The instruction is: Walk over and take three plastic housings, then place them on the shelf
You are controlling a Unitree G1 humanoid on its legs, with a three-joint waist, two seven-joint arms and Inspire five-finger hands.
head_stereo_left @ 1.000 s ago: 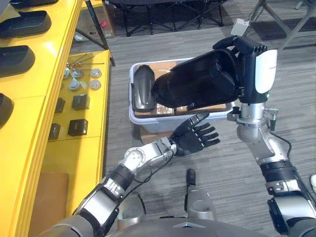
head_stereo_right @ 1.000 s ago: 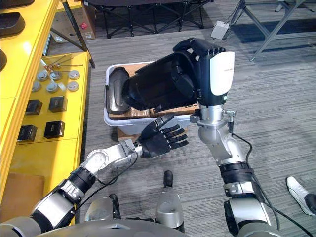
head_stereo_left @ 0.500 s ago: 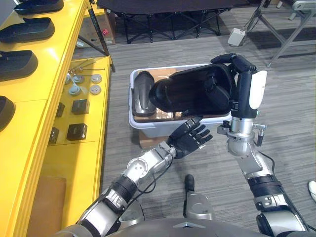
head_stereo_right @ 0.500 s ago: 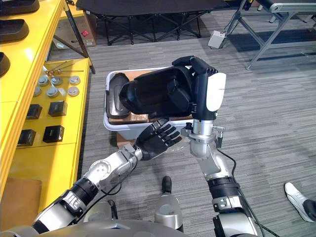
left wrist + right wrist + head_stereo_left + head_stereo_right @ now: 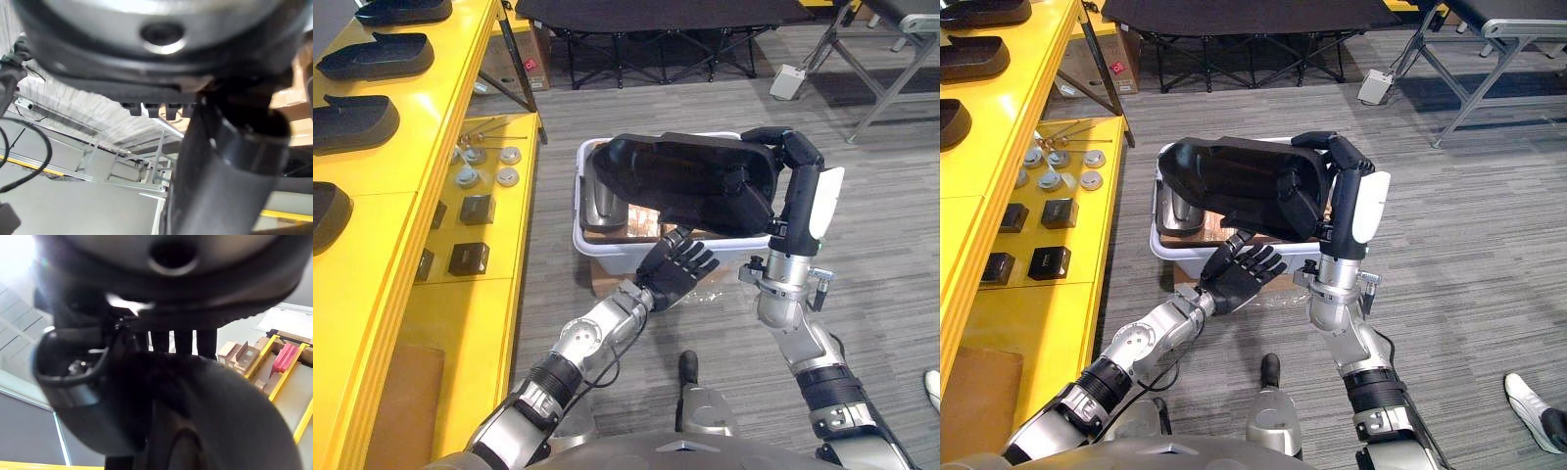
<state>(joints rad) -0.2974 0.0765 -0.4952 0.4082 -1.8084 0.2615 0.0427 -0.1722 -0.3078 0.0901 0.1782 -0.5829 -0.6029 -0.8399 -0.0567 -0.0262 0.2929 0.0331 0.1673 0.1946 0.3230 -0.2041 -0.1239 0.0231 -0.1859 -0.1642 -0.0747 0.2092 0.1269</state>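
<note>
1. Yellow shelf (image 5: 460, 323) runs down your left. Black shelved housings (image 5: 352, 122) lie on its top tier and small parts (image 5: 475, 208) on the lower one. They sit differently in frame than a second ago, but the whole picture has shifted, so read that as camera motion.
2. The white bin (image 5: 607, 250) stands on the floor beside the shelf, with a spare housing (image 5: 597, 201) propped at its left end.
3. Your left hand (image 5: 674, 272) has come closer under the load. Its fingers are straight and spread, palm up, and it grips nothing.
4. The housing (image 5: 685, 181) has swung from a steep tilt to lying flatter, its long end now reaching left across the bin. It hangs in the air above the bin, well apart from the shelf.
5. Your right hand (image 5: 791, 171) is clamped on the housing's right end and carries it alone.
6. My reading is that the pick is done and a two-handed hold is being set up. The carry to the shelf and the placing are not yet done.
7. Hard to make out:
   - You cannot tell whether the left fingertips touch the housing's underside.
   - The housing hides most of the bin's contents.
   - Both wrist views are largely blocked by dark curved bulk.
   - The farthest shelved housing is cut by the frame edge.
</note>
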